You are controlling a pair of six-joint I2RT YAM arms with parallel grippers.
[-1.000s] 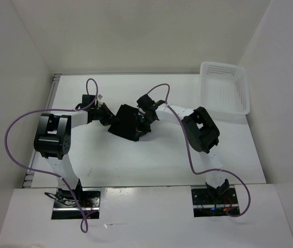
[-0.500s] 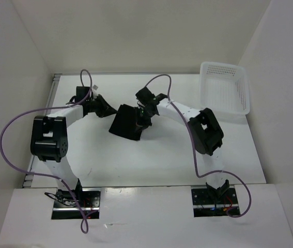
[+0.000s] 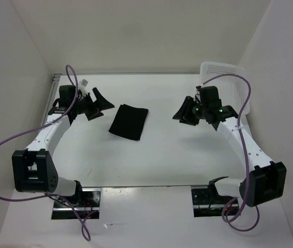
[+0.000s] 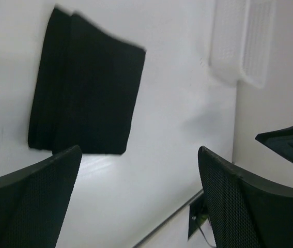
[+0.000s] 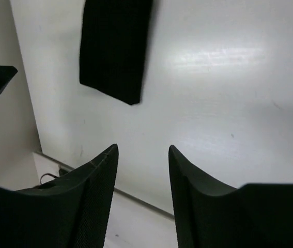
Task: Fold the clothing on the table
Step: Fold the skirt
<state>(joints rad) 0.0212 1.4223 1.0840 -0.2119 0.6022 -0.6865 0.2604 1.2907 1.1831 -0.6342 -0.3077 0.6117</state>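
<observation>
No legible txt (any view)

White arms (image 3: 49, 133) with black joints, looping purple cables (image 3: 2, 142), and textured black jaws.

Setup is basically one white box; plain matte white back wall panel (image 3: 136, 36), white left side panel (image 3: 12, 77) and white right side panel (image 3: 286, 77) closing in large flat white rectangular tabletop with thin metal rim (image 3: 162, 165); white perforated plastic basket (image 3: 219, 69) in far right corner, near right panel; flat white ledge (image 3: 146, 217) along near edge; light soft and even, pale glare on tabletop.
</observation>
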